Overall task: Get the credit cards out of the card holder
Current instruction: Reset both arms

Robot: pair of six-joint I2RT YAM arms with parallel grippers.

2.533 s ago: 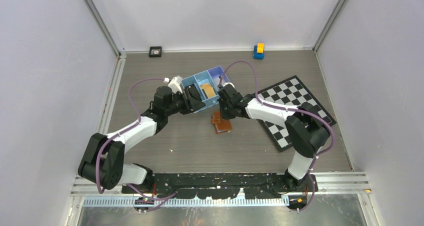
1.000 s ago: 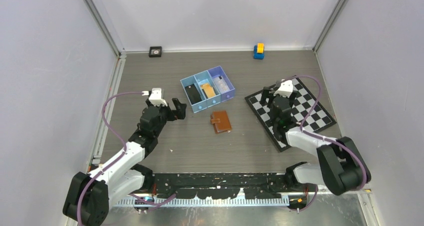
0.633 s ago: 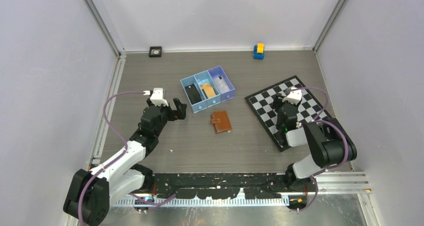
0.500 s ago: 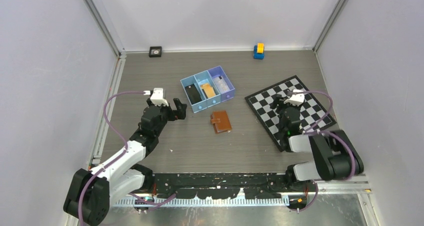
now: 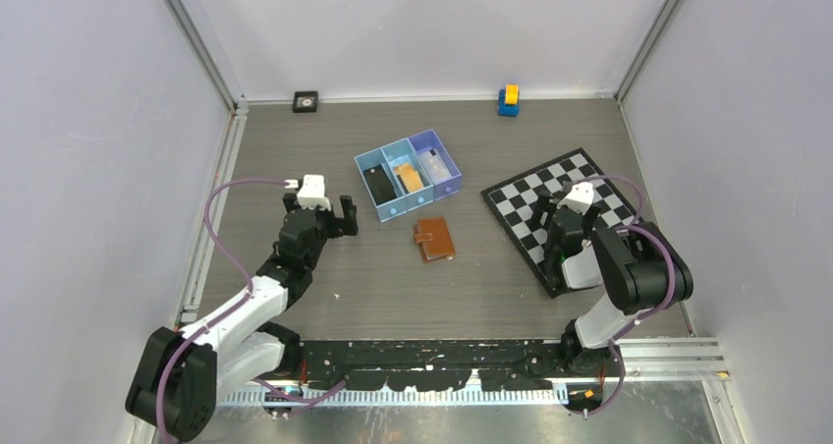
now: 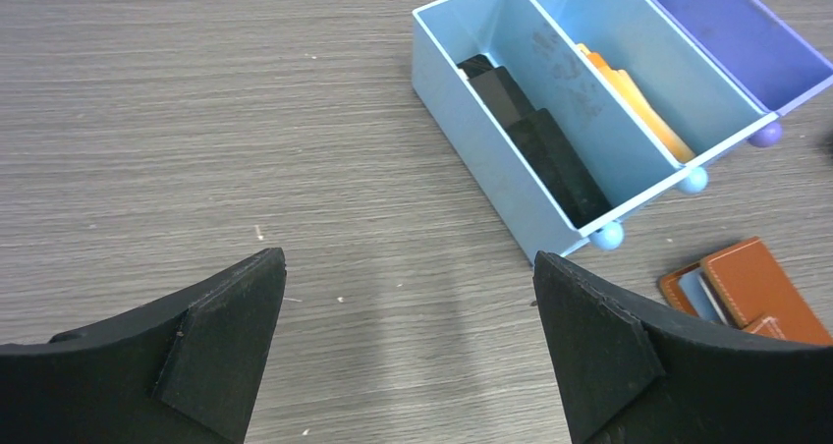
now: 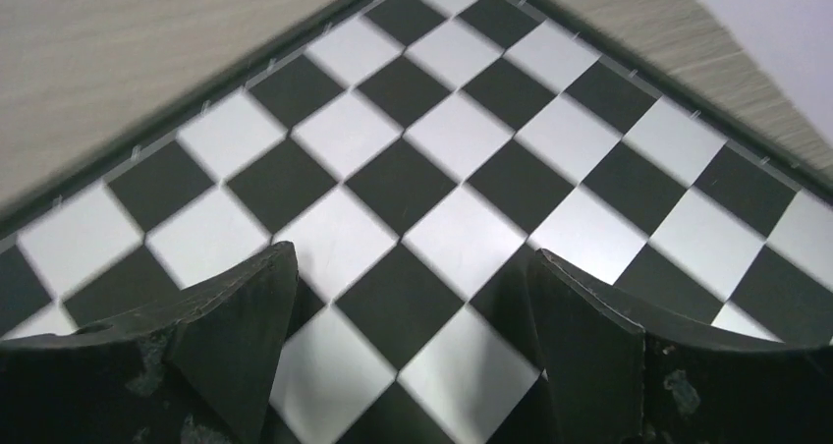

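Note:
The brown card holder lies on the table in front of the blue tray, and neither gripper touches it. In the left wrist view the card holder shows at the right edge with a pale blue credit card peeking from it. An orange credit card lies in the tray's middle compartment and a pale one in the right compartment. My left gripper hovers open left of the tray, nothing between its fingers. My right gripper is open low over the chequered board, empty.
The chequered board lies at the right and fills the right wrist view. A black block fills the tray's left compartment. A yellow-and-blue toy and a small black square sit by the back wall.
Both arms have pulled back from the tray, where they were earlier. Over the last second the right arm folded in over the chequered board; the left gripper turned slightly left.

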